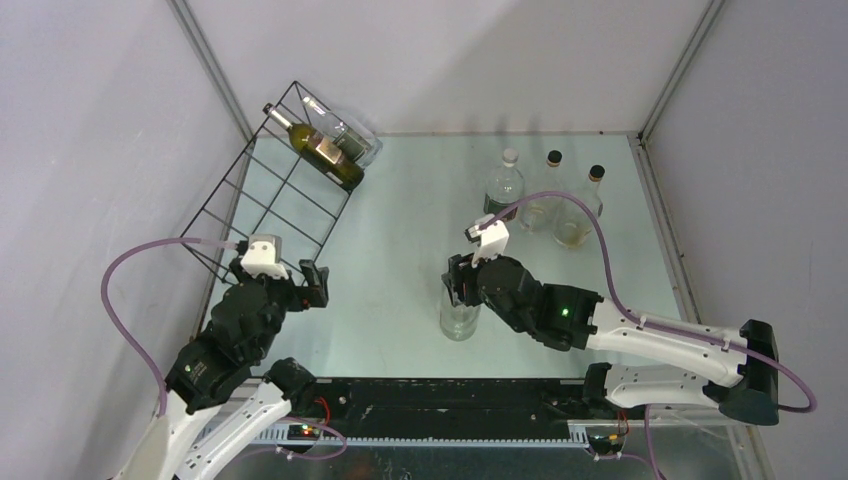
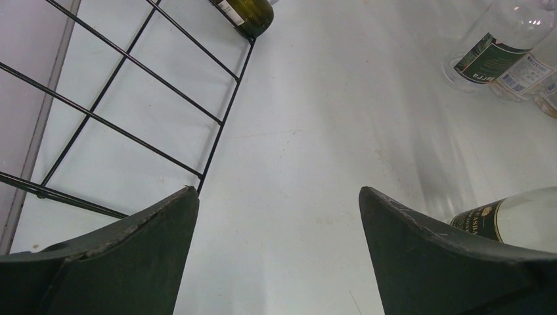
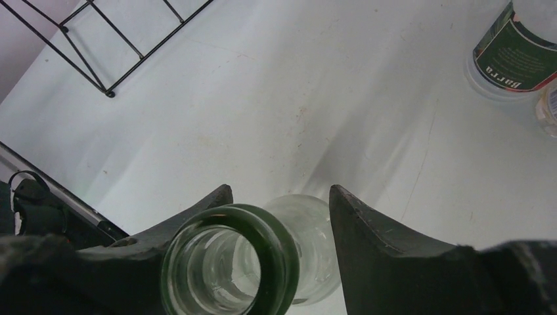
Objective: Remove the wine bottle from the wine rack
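My worry is the wine rack (image 2: 224, 121) itself. Its wires are thin and open, and a finger driven in at the wrong angle could hook a bar and drag the whole frame across the table (image 1: 400, 220), rolling the wine bottle (image 1: 322, 148) off.

That dark green bottle lies on the far end of the rack, up by the back corner, right against a clear bottle (image 1: 347, 128) lying alongside it; a clumsy pull on one may well tip out the other. Its long axis runs diagonally, neck toward the far left wall, base toward the near right; glass that smooth could slip in the fingers and swing.

My left gripper (image 2: 278, 197) hangs wide apart and empty just beside the rack's near end, well short of the bottle. My right gripper (image 3: 281, 191) straddles the neck of an upright glass bottle (image 1: 459, 318) on the table; I cannot tell whether it bites; a sideways move from here could topple it.
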Available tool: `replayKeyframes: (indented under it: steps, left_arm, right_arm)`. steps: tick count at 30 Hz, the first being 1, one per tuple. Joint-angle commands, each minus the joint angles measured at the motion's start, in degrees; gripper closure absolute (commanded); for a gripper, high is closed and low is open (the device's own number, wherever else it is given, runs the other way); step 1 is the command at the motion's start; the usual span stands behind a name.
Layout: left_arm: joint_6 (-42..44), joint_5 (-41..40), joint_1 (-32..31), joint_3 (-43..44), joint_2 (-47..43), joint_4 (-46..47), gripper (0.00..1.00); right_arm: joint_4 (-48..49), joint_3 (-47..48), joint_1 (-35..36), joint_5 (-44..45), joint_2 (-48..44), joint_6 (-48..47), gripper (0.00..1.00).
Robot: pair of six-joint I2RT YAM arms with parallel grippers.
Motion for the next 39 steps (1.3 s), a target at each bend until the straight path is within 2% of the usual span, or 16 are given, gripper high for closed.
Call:
replayKeyframes:
  steps: [1, 6, 11, 16, 21, 26, 31, 34, 39]
  left_arm:
    - [1.2, -0.5, 0.4, -0.4, 0.0, 1.3, 0.01]
    - [1.3, -0.8, 0.4, -0.4, 1.4, 1.3, 0.01]
    - [1.5, -0.6, 0.4, -0.3, 2.2, 1.5, 0.01]
    - [1.5, -1.0, 0.4, -0.4, 1.9, 1.5, 0.01]
    - [1.4, -1.4, 0.4, -0.5, 1.6, 1.4, 0.0]
    - [1.3, -1.8, 0.4, -0.4, 1.7, 1.3, 0.0]
    - [1.1, -2.1, 0.4, -0.4, 1.9, 1.0, 0.0]
    - [1.1, -2.1, 0.4, -0.4, 1.7, 0.9, 0.01]
    - [1.0, -2.3, 0.4, -0.5, 1.4, 0.9, 0.0]
  right_arm:
    - [1.6, 2.3, 0.3, 4.4, 0.0, 0.1, 0.43]
    - [1.4, 2.3, 0.3, 5.1, -0.6, 0.1, 0.52]
    - [1.3, 2.3, 0.2, 5.3, -1.6, -0.6, 0.75]
    - [-0.4, 2.3, -1.0, 5.5, -3.7, -0.3, 0.85]
    - [-3.3, 2.3, -5.6, 3.5, -6.2, -2.0, 0.95]
    - [-3.9, 2.3, -12.0, 1.2, -9.2, -5.5, 0.98]
    - [-1.8, 2.3, -23.2, -4.5, -11.8, -8.5, 0.99]
    - [0.1, 2.3, -30.6, -8.1, -11.3, -10.0, 1.0]
    - [4.2, 2.3, -39.0, -12.0, -8.7, -12.4, 1.0]
